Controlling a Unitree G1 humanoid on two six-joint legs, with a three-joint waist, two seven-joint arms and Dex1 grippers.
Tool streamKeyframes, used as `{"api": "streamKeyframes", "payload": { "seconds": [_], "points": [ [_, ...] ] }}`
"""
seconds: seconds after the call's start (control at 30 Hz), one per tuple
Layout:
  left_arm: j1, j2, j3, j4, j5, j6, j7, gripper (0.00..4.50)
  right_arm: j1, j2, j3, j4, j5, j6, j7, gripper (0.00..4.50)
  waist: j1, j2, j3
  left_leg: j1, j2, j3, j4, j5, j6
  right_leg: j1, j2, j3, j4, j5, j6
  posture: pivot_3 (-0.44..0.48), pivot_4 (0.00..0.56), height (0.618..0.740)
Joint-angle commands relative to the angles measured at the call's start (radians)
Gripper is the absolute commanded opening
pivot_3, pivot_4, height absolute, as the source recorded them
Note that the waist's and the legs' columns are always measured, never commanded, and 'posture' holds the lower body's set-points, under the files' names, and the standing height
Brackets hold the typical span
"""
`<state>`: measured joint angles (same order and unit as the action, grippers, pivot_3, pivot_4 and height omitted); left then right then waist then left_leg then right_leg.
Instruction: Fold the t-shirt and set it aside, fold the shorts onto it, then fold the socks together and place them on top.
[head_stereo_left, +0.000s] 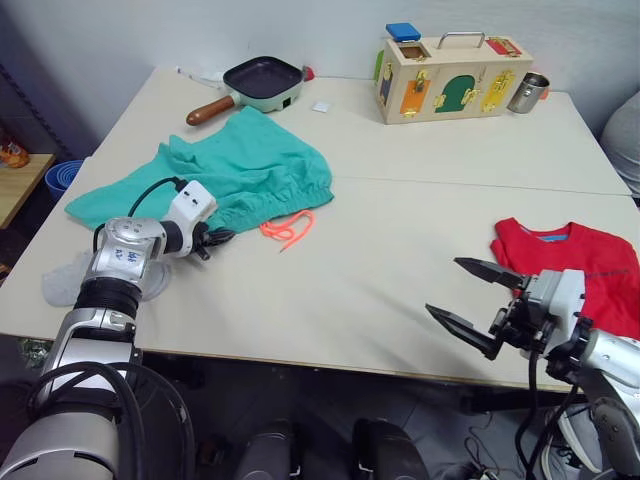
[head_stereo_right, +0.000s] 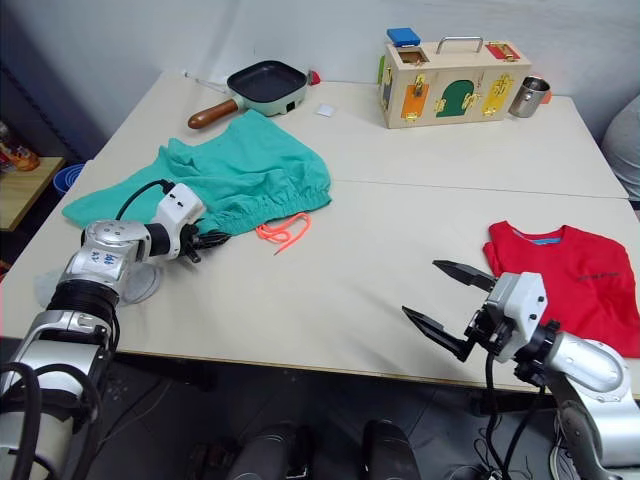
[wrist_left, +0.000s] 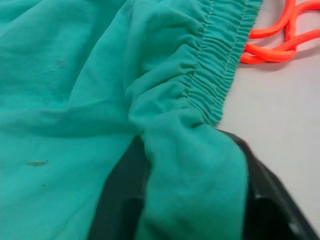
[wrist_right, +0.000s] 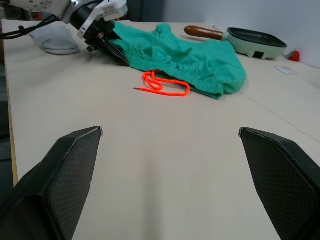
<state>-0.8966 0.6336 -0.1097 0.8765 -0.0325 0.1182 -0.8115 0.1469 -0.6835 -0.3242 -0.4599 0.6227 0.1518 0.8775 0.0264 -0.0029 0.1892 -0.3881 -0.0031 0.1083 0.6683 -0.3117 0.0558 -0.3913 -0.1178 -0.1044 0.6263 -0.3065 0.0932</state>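
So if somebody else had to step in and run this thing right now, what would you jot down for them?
Left gripper: jaws closing on the waistband edge of the shorts, which lie spread and unfolded on the table's left side, orange drawstring trailing loose on the tabletop.
Right gripper: jaws wide open, empty, hanging above the table's near edge beside the t-shirt.
T-shirt: folded, lying at the right edge of the table.
Socks: a grey heap at the near left edge, beside the left arm, untouched.
Done: t-shirt folded and set aside.
Left: fold the shorts onto the t-shirt, then pair the socks and put them on top.
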Motion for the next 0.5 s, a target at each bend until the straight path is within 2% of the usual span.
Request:
{"api": "streamKeyframes", "payload": {
  "seconds": [0.03, 0.07, 0.1, 0.2, 0.27, 0.33, 0.4, 0.5],
  "points": [
    [0.011, -0.029, 0.004, -0.026, -0.012, -0.011, -0.074, 0.45, -0.001, -0.009, -0.06, -0.064, 0.065, 0.053, -0.045, 4.5, 0.001, 0.0, 0.0, 0.0, 0.0, 0.0, 0.0, 0.0, 0.0, 0.0, 0.0, 0.0, 0.0, 0.0, 0.0, 0.0, 0.15, 0.74],
    [0.024, -0.048, 0.006, -0.07, -0.036, -0.006, -0.115, 0.14, -0.015, -0.013, -0.08, -0.065, 0.085, 0.079, -0.068, 4.5, 0.001, 0.0, 0.0, 0.0, 0.0, 0.0, 0.0, 0.0, 0.0, 0.0, 0.0, 0.0, 0.0, 0.0, 0.0, 0.0, 0.15, 0.74],
    [0.033, -0.062, 0.01, -0.102, -0.051, 0.0, -0.143, 0.04, -0.026, -0.017, -0.094, -0.066, 0.099, 0.098, -0.083, 4.5, 0.001, 0.0, 0.0, 0.0, 0.0, 0.0, 0.0, 0.0, 0.0, 0.0, -0.001, 0.0, 0.0, 0.0, 0.0, 0.0, 0.15, 0.74],
    [0.098, -0.148, -0.04, -0.392, -0.155, 0.144, -0.277, 0.04, -0.038, -0.029, -0.124, -0.052, 0.1, 0.108, -0.08, 4.5, 0.003, 0.0, 0.0, -0.002, -0.001, -0.001, 0.001, 0.0, 0.0, 0.0, -0.002, -0.001, 0.0, 0.0, 0.0, 0.0, 0.15, 0.74],
    [0.139, -0.235, -0.142, -0.618, -0.175, 0.269, -0.287, 0.04, 0.005, -0.03, -0.138, -0.017, 0.059, 0.077, -0.045, 4.5, 0.007, -0.001, 0.0, -0.004, -0.001, -0.004, 0.003, 0.0, 0.001, 0.0, -0.002, -0.003, 0.0, 0.0, 0.0, 0.0, 0.15, 0.74],
    [0.166, -0.3, -0.185, -0.751, -0.198, 0.359, -0.267, 0.04, 0.022, -0.031, -0.133, -0.003, 0.039, 0.068, -0.023, 4.5, 0.011, -0.001, 0.0, -0.006, -0.002, -0.006, 0.005, -0.001, 0.001, 0.001, -0.001, -0.003, -0.001, 0.0, 0.0, 0.0, 0.15, 0.74],
    [0.173, -0.346, -0.188, -0.808, -0.219, 0.431, -0.234, 0.04, 0.007, -0.019, -0.132, -0.001, 0.061, 0.089, -0.04, 4.5, 0.002, -0.001, 0.0, -0.008, -0.002, -0.005, 0.008, -0.002, 0.002, 0.001, 0.0, -0.003, -0.002, 0.0, 0.001, 0.0, 0.15, 0.74],
    [0.149, -0.436, -0.247, -0.772, -0.162, 0.401, -0.159, 0.04, -0.023, -0.032, -0.097, 0.021, 0.054, 0.112, -0.028, 4.5, -0.012, -0.001, 0.0, -0.004, 0.001, -0.003, 0.01, -0.001, 0.002, 0.002, 0.002, -0.001, -0.001, 0.001, 0.001, 0.0, 0.15, 0.74]
  ]
}}
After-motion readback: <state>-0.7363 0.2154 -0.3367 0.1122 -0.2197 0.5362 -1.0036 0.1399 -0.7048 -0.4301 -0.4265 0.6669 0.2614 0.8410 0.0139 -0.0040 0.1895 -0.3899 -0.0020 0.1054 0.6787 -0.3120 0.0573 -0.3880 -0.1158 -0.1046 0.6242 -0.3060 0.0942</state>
